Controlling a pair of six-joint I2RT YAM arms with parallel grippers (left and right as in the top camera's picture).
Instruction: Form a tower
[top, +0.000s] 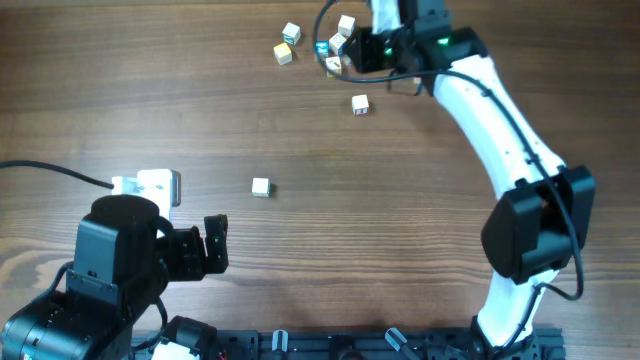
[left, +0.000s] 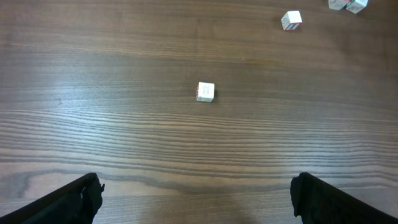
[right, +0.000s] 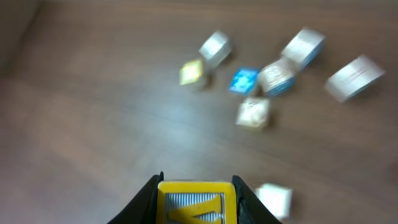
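From above, my left fingers (top: 216, 245) hang wide apart near the front of the table (top: 400, 200). One lone cube (top: 261, 187) sits a little ahead of them. My right fingers (top: 345, 52) are far at the back, over a bunch of cubes (top: 291, 33).

From my left wrist, the lone cube (left: 206, 91) lies on the wood ahead, well away from my left fingers (left: 196, 190).

From my right wrist, my right fingers (right: 193, 205) squeeze a yellow cube (right: 193, 200), up off the table. The other cubes (right: 254, 112) lie spread out below. The picture is blurry, so I cannot tell if any are stacked into a tower.
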